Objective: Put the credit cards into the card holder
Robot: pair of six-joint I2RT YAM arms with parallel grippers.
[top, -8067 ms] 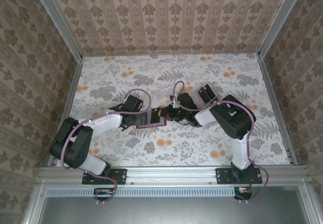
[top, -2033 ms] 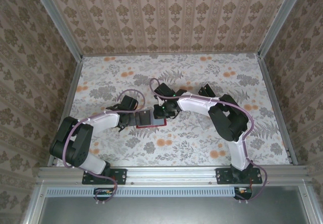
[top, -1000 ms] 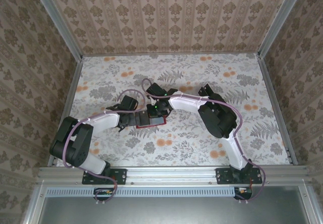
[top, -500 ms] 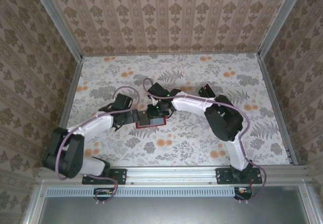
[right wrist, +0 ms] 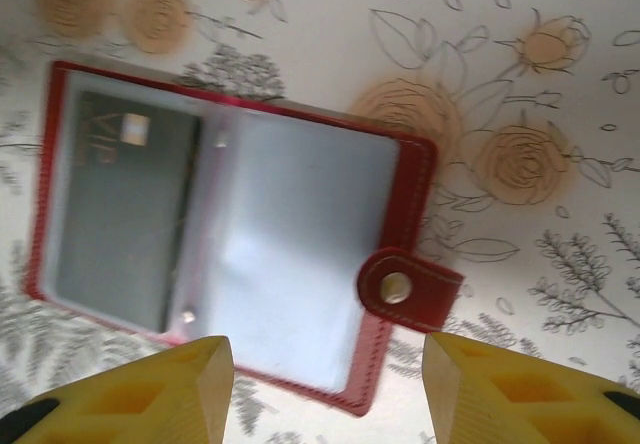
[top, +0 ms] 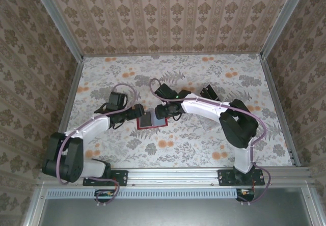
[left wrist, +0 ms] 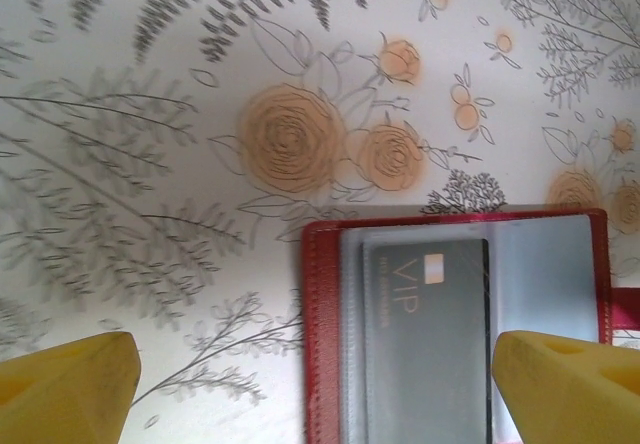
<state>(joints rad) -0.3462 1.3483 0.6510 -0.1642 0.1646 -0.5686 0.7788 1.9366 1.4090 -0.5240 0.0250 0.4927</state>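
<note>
From above, the open red card holder (top: 155,123) lies on the desk (top: 193,145) between the left pincer (top: 136,114) at its left edge and the right pincer (top: 161,112) at its right. The left wrist view has the yellow fingertips (left wrist: 65,376) spread wide and empty, with the holder's end, a grey credit card (left wrist: 425,344) sleeved inside, lying between them. In the right wrist view the fingertips (right wrist: 150,389) are spread, gripping nothing, the holder flat just beyond them.

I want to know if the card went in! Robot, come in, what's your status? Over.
Left tool open, right tool open, both by the card holder. Holder lies open, one credit card in its sleeve. Nothing blocking the other sleeve.
</note>
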